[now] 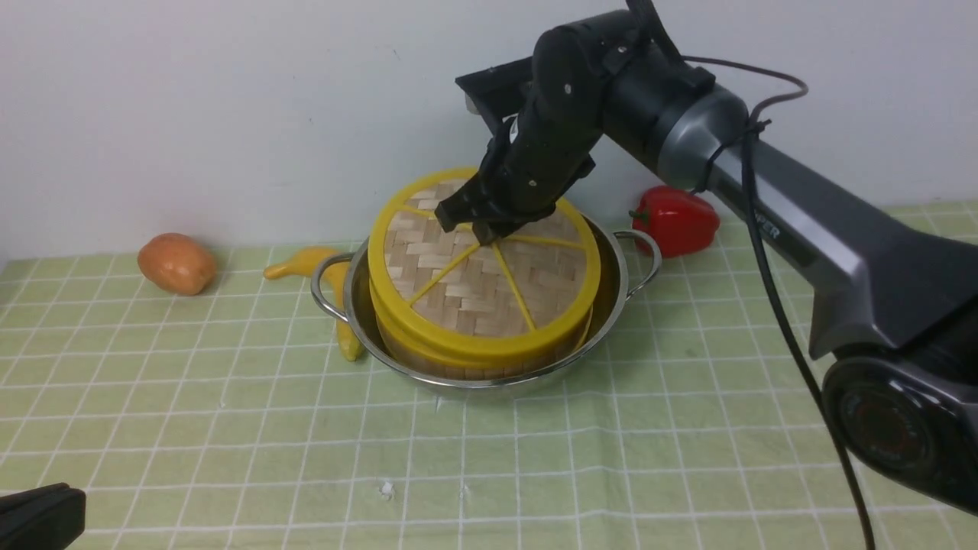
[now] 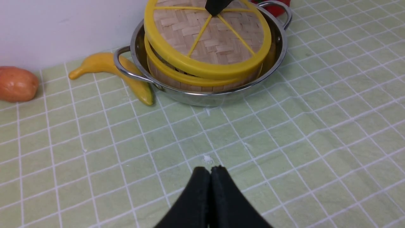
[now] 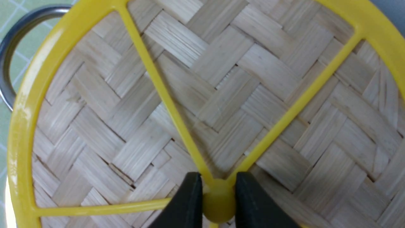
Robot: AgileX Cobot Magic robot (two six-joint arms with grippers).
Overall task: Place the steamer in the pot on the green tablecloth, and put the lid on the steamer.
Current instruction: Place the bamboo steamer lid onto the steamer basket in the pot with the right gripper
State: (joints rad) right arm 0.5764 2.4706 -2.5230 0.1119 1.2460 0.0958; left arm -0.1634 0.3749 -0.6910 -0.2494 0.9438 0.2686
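The steel pot (image 1: 611, 298) (image 2: 278, 53) stands on the green tablecloth (image 1: 229, 428) (image 2: 300, 142) with the bamboo steamer (image 1: 428, 359) (image 2: 177, 80) inside it. The woven lid (image 1: 474, 290) (image 2: 218, 47) (image 3: 246, 79) lies on the steamer, tilted and shifted slightly to one side. My right gripper (image 1: 483, 227) (image 3: 218, 199) is shut on the lid's yellow centre knob, one black finger on each side. My left gripper (image 2: 210, 169) hangs high over bare cloth in front of the pot, shut on nothing; only a dark corner of it (image 1: 38, 516) shows in the front view.
A yellow banana (image 1: 321, 267) (image 2: 104, 66) lies against the pot's left handle. An orange fruit (image 1: 177, 263) (image 2: 17, 84) sits farther left near the wall. A red pepper (image 1: 676, 220) stands behind the pot's right handle. The white wall runs close behind.
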